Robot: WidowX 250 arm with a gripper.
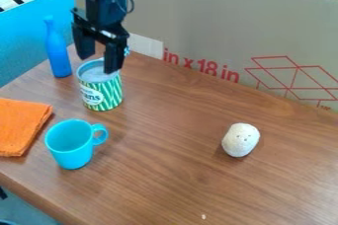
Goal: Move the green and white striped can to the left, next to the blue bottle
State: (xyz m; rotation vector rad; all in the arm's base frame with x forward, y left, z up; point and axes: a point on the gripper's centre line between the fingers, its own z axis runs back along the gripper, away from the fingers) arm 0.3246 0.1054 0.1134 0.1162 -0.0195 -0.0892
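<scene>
A black gripper (99, 64), its fingers parted, hangs over the striped can (113, 91) near the table's (165, 169) back left; contact cannot be told. The can lies at six o'clock from the gripper, long axis upright, top facing up, with the blue mug (69, 145) at seven o'clock from it.

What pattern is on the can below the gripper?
The can has green and white stripes with a pale label patch, seen best in the camera view.
</scene>
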